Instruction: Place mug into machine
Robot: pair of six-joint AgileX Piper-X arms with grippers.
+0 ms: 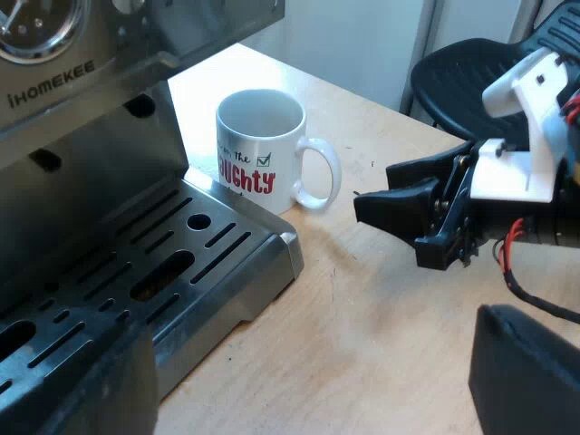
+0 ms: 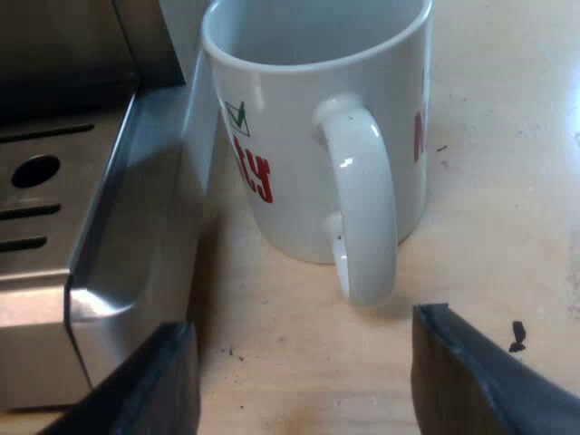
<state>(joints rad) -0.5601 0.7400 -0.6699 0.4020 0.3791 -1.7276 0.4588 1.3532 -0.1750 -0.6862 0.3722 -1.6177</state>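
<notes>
White mug with red lettering and a green tick, upright on the wooden table, just beside the corner of the drip tray of the espresso machine; not on the tray. Empty inside, as far as visible. Mug's handle turned away from the machine, toward the right gripper. Right gripper released, fingers spread, one at each side of the handle, near it but apart from it, gripping nothing. Left gripper also released, fingers wide apart, empty, hanging above the table by the tray's front edge. Black chair seat past the table's edge.
</notes>
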